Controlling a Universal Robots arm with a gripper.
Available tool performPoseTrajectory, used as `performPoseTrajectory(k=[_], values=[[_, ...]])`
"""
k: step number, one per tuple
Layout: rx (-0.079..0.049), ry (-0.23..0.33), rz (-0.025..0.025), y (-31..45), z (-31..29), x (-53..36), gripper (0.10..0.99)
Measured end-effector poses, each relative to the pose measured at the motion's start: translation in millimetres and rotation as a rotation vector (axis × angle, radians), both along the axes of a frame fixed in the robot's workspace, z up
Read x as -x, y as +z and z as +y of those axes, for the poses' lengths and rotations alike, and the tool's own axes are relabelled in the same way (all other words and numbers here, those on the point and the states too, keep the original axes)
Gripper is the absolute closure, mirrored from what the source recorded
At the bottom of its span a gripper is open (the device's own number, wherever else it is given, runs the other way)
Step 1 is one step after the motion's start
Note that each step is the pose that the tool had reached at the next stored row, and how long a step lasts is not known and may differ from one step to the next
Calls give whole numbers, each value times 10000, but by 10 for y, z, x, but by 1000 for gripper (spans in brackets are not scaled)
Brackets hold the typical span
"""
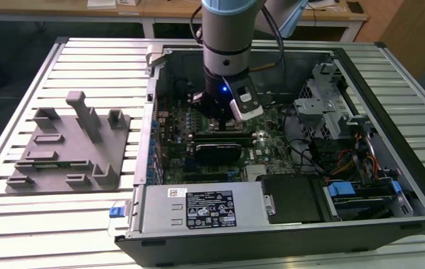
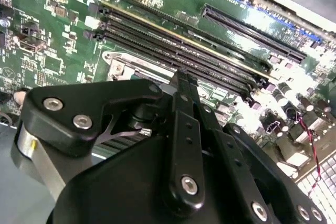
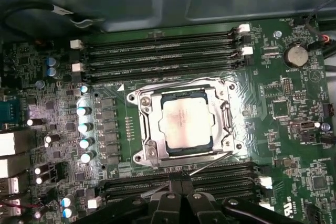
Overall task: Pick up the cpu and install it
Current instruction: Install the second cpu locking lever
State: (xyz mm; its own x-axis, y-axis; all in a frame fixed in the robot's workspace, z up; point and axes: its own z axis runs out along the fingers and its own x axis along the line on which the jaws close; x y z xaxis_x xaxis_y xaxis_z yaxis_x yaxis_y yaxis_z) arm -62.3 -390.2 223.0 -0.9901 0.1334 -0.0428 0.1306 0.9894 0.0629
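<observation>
Black fingers (image 2: 184, 108): pressed together, holding nothing
Gripper (image 3: 180, 184): just above the board, near the socket
Cpu (image 3: 186, 125): flat in its socket
Arm (image 1: 227, 33): straight down into the computer case (image 1: 392, 140)

A black-and-white label (image 1: 211, 208) and a small white sticker (image 1: 176, 193) are sitting on the power supply (image 1: 160, 210) in the exterior view, their print too small to read. In the first wrist view, faint marking is showing on the cpu (image 3: 185, 124) and white lettering is dotting the motherboard (image 3: 294, 108), none of it legible.
</observation>
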Motion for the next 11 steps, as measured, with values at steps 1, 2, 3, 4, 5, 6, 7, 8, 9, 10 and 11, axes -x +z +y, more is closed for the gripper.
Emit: performPoseTrajectory(k=[1,2,3,4,5,6,7,8,9,10,11], values=[[-50,0,0,-4,-11,2,980],[-103,0,0,-7,-26,4,980],[-157,0,0,-9,-40,6,980],[-215,0,0,-11,-54,8,980],[-278,0,0,-12,-66,10,980],[-339,1,1,-14,-78,13,980],[-398,0,1,-17,-88,17,980],[-458,0,1,-21,-98,23,980],[-528,0,1,-25,-107,32,980],[-600,1,0,-30,-115,40,980],[-672,-1,0,-35,-121,50,980]])
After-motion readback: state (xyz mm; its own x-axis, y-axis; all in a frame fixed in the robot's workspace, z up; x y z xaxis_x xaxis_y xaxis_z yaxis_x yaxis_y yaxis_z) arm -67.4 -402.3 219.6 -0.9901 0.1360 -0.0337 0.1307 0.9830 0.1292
